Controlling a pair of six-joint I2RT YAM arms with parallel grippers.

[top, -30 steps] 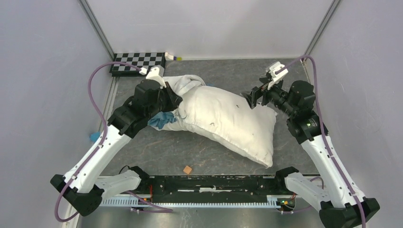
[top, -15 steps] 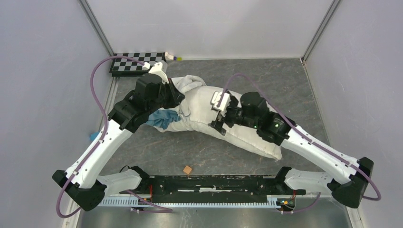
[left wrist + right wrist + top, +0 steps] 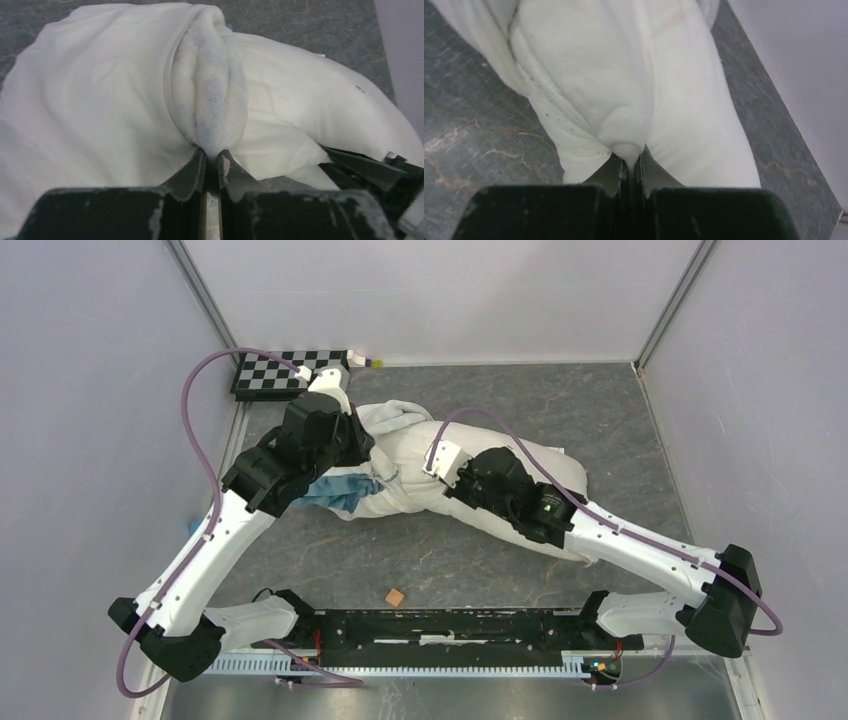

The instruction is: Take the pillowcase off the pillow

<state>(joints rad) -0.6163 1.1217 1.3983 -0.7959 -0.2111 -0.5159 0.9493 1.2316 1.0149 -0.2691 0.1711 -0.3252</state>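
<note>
Pillow (image 3: 545, 468) lies across the middle, its left end inside the bunched pillowcase (image 3: 392, 418), blue underside spilling out nearside; your left gripper (image 3: 212, 161) has its fingers pressed together on a pillowcase fold; your right gripper (image 3: 630, 162) pinches pillow fabric; a second ago it was open above the pillow's right end, now mid-pillow.

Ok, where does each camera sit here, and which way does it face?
Top external: above and behind the bases, looking down on the table; left arm and right arm show.
Left wrist: on the left arm, looking along the left fingers, shut on the pillowcase.
Right wrist: likewise, right fingers shut on the pillow.
Shared: all show the pillow.
</note>
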